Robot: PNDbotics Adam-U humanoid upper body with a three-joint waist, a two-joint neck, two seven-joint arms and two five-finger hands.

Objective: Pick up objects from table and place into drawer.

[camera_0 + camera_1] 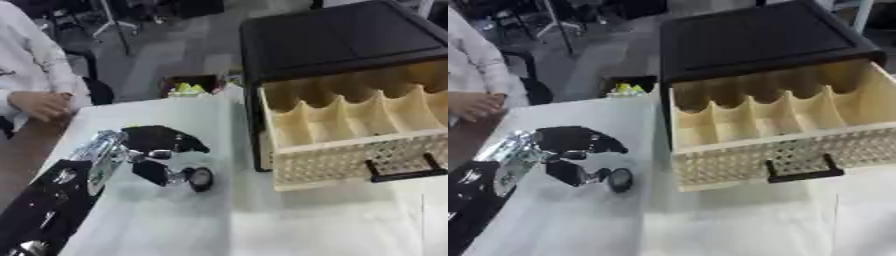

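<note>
On the white counter [262, 220], left robot hand [162, 150] open, holding nothing visible; pale divided wooden drawer [350, 125] open.

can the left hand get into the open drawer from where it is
Probably yes: the left hand lies on the white table just left of the open drawer, whose compartments face up with nothing between them.

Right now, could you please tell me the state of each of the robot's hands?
Left hand: over the white table, fingers open and empty.
Right hand: not in view.
</note>
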